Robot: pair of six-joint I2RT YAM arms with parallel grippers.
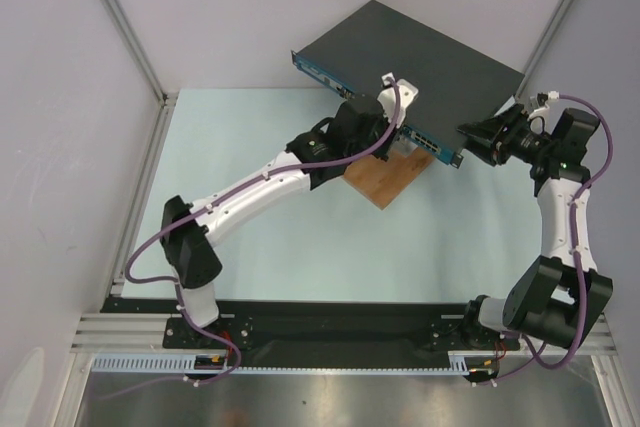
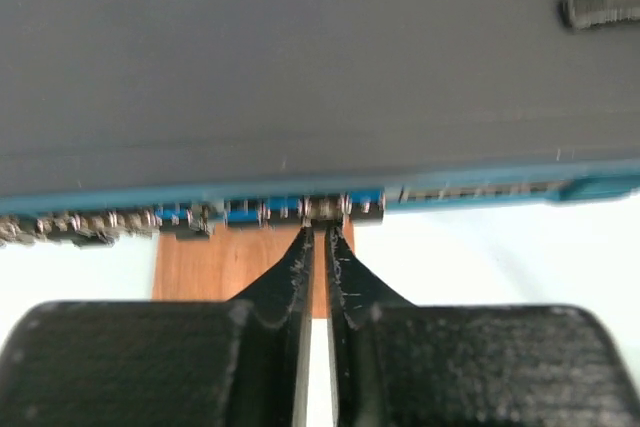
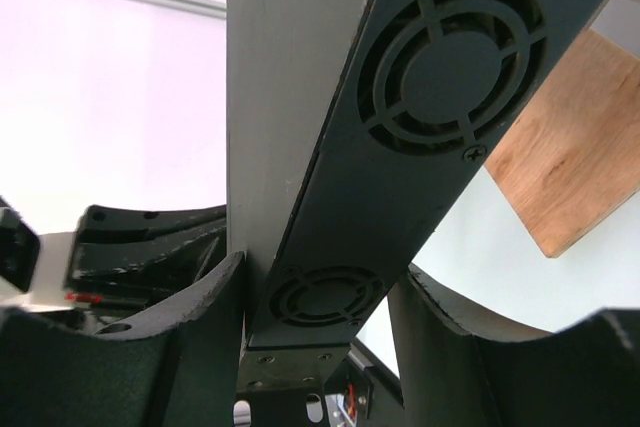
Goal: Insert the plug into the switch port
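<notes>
At the port row, left gripper [image 2: 322, 231]: pinched almost together, only a thin slit between the two black fingers [image 2: 292, 272]; the tips are up against the ports with no plug between them.
Plug: right at the mouth of one port on the blue front face [image 2: 480, 191], roughly mid-row in the wrist view. The close-up is soft, so I cannot tell whether it is seated or only resting at the opening.
Switch [image 1: 400, 52]: dark grey box held up askew above the far side of the table [image 1: 300, 237], its front edge over a wooden board [image 2: 230, 262].
Right gripper [image 3: 320, 292]: clenched across the switch's thickness at the end with the fan grilles [image 3: 445, 57], one finger on the top face and one underneath. It looks to be steadying the box.
Step in hand: I'd judge this the final push into the port.
Risk, misalignment: if the plug is tilted or slightly off the opening, a push would jam it against the port edge rather than slide it home.
Risk, slipping: the closed fingertips only push and hold nothing, so resistance could twist the plug or make them slide off.
Risk, box shifting: the switch is held up above the board, so a hard shove could tip or rock it if the right hold gives.
Risk, early retreat: backing off before it latches would leave it loose.
</notes>
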